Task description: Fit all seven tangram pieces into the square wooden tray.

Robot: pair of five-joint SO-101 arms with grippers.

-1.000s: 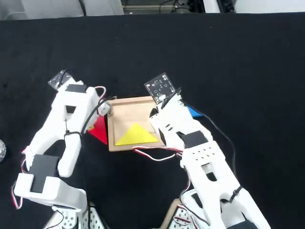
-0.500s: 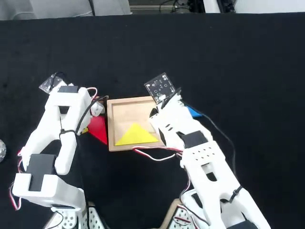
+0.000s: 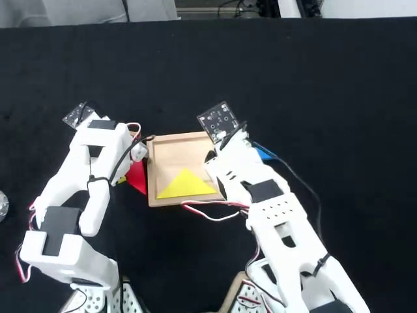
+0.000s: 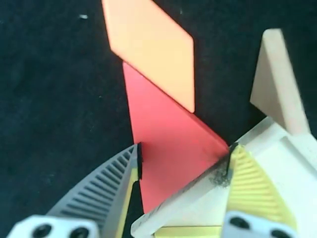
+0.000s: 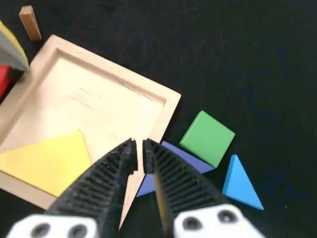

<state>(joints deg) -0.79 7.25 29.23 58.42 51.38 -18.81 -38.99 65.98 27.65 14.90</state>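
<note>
- Wood makes up the square tray [image 3: 174,153], which sits on the black table [image 3: 313,78] between the two arms.
- The yellow triangle [image 3: 186,184] lies flat inside the tray, by the edge closest to the robot.
- The red triangle [image 4: 163,144] lies on the table just outside the tray, on the left arm's side.
- The orange slanted piece [image 4: 148,42] lies flat next to the red triangle, and their edges touch.
- The left gripper [image 4: 183,151] is spread wide, with one tip at each side of the red triangle.
- The right gripper [image 5: 138,148] is pinched closed with nothing in it, and it hangs over the tray's rim.
- Just past that rim, the dark blue piece [image 5: 192,161] lies on the table, right against the tray's side.
- The green square [image 5: 207,138] is right beside the dark blue piece.
- The light blue triangle [image 5: 240,183] lies near the green square, a bit apart.
- A small wooden block [image 5: 29,22] lies on the table near one tray corner.
</note>
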